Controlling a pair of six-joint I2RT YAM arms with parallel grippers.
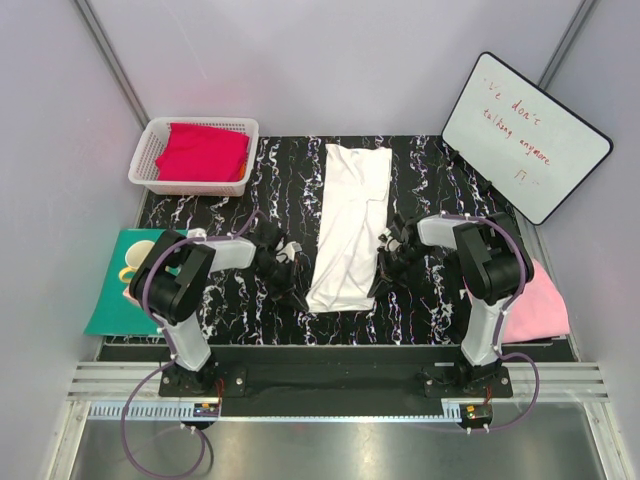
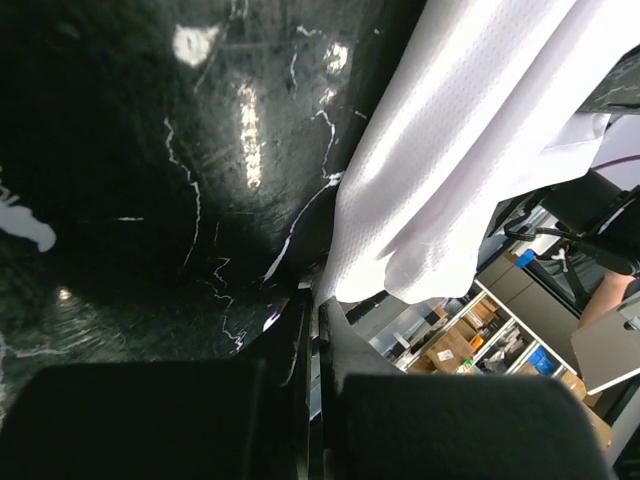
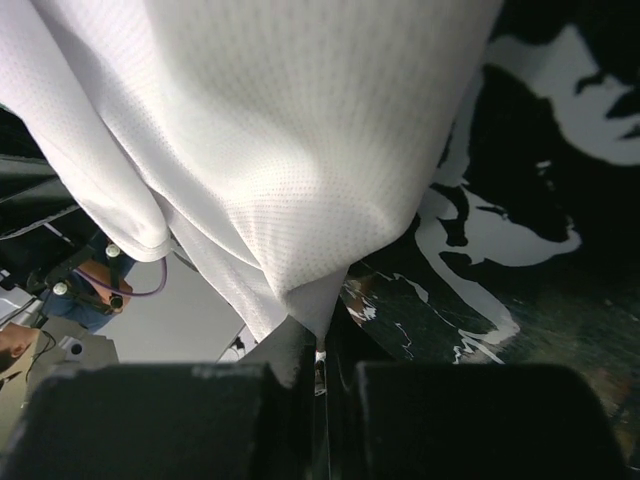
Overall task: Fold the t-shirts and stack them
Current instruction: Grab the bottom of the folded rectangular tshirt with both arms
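White shirt [image 1: 350, 225] lies in the middle of the black marbled table [image 1: 430, 190], folded lengthwise into a long narrow strip that runs from the far side toward the arms. Its near end is held at both corners. The right gripper [image 3: 320, 345] has its jaws pressed together on a pinched point of the cloth, which fans out above the fingers in the right wrist view. The left gripper [image 2: 312, 325] also has its jaws together, right at the shirt's near left corner. The hem reaches down to the fingertips and seems to be caught between them, though the contact itself is dark and hard to make out.

Red shirt [image 1: 203, 152] sits bunched in a white basket [image 1: 150, 150] at the far left corner, well apart from the strip. Pink shirt [image 1: 540, 305] lies at the near right edge, partly hidden behind the right arm. A teal mat [image 1: 110, 310] lies at the near left, partly covered by the left arm. A whiteboard [image 1: 525, 135] with red writing leans at the far right. Bare table lies on both sides of the strip.
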